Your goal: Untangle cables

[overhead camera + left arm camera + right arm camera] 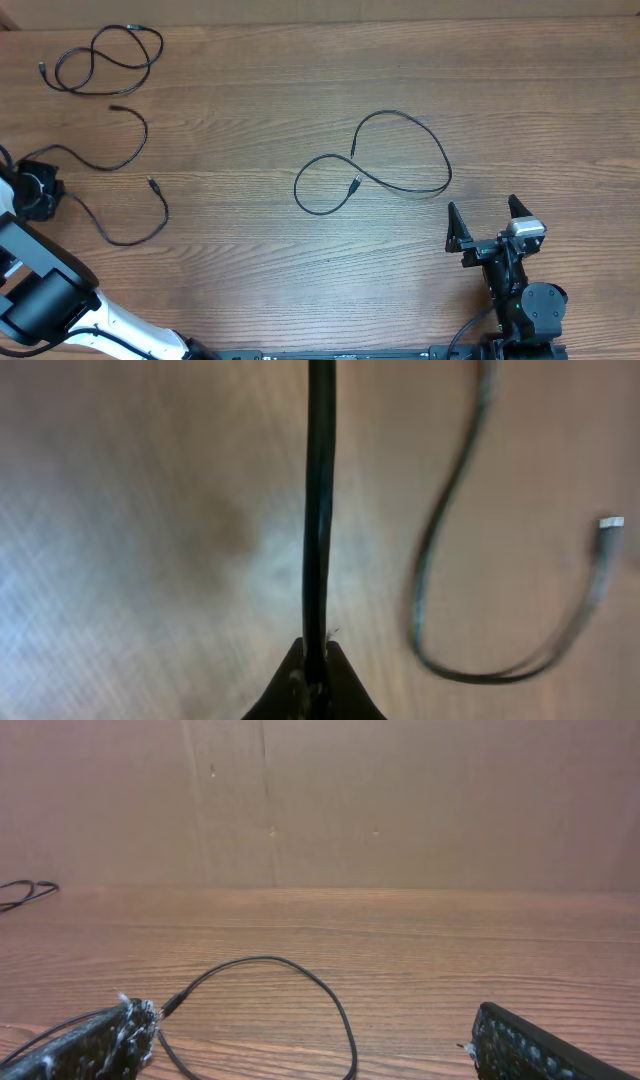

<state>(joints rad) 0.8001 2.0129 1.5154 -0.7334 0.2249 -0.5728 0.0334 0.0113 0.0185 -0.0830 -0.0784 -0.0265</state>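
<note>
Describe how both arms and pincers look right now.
The left arm has white shells and black joints; the left pincer is black. The right arm is black with a silver-grey wrist block and a thin black wire at its base; the right pincer has black fingers flecked white.

Three cables (93, 57) (146, 128) (390, 113), two tools (35, 190) (483, 206)

Overhead view: even, diffuse light; the table (250, 100) is sharp edge to edge, and shadows are faint. Left wrist view: heavy blur across the table. The held cable (320, 510) is in focus; 1 pale glare patch lies just left of this cable, with 1 dim smudge beside it. Right wrist view: warm, dimmer, slightly soft.
</note>
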